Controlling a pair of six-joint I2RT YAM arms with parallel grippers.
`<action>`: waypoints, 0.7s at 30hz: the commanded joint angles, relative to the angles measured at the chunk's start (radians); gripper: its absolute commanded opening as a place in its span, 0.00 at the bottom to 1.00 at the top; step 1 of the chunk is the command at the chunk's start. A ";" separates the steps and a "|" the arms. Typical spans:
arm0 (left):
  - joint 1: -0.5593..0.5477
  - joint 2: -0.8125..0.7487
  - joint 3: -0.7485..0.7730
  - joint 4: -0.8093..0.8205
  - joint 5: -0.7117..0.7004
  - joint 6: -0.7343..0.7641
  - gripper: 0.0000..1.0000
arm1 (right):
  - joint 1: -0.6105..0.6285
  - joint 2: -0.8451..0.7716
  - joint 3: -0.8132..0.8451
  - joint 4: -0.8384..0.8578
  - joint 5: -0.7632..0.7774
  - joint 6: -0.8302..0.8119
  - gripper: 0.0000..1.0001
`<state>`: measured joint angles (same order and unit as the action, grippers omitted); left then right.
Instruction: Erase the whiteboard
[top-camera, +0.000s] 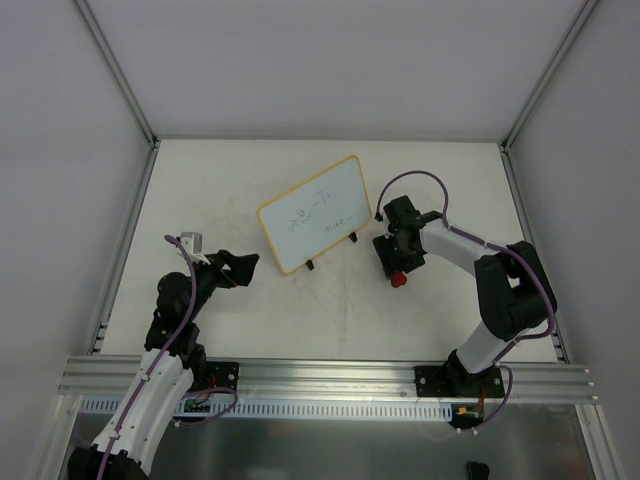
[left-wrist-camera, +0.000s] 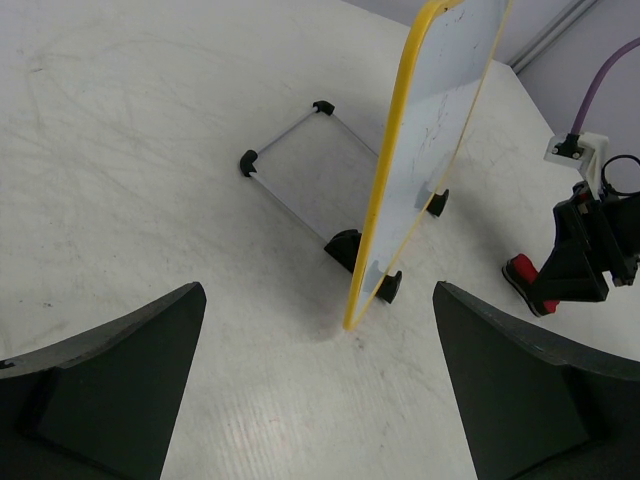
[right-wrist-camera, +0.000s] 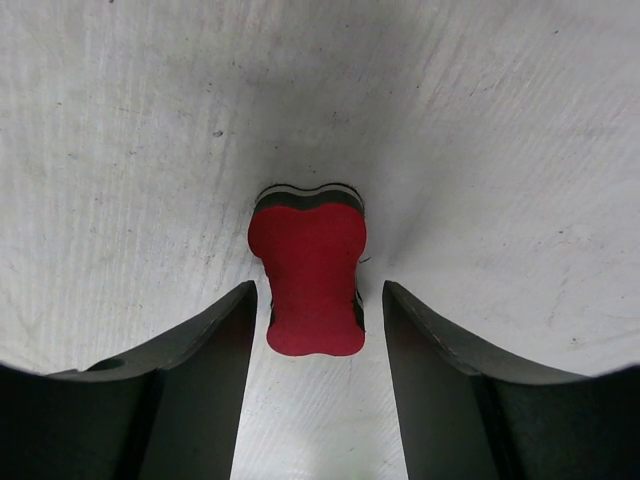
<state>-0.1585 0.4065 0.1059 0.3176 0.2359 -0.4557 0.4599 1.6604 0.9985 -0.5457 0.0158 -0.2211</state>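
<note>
Whiteboard (top-camera: 320, 212): standing tilted on its black feet at mid-surface (top-camera: 200, 180), dark scribbles on its face, unerased.

Left hand (top-camera: 240, 270): open wide and empty, near the board's left edge, not touching it.

Right hand (right-wrist-camera: 318, 290): open, fingers straddling the red eraser (right-wrist-camera: 310, 270), which lies flat on the surface to the right of the board. The gap looks narrower on one side.

Step in hand, by my judgement: grasp the eraser. I should centre it between the fingers before closing, grip its sides squarely, and lift straight up so that it does not twist. The left hand should steady the frame before wiping.
</note>
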 joint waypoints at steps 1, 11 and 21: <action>-0.012 0.003 0.026 0.054 0.033 0.023 0.99 | 0.003 -0.059 0.014 0.010 0.018 0.002 0.56; -0.012 0.009 0.028 0.054 0.026 0.022 0.99 | 0.003 -0.022 0.020 0.009 0.000 0.002 0.54; -0.012 0.009 0.026 0.052 0.023 0.023 0.99 | 0.005 -0.005 0.025 0.009 -0.005 0.000 0.56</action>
<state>-0.1585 0.4133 0.1059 0.3180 0.2359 -0.4557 0.4599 1.6478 0.9985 -0.5350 0.0135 -0.2211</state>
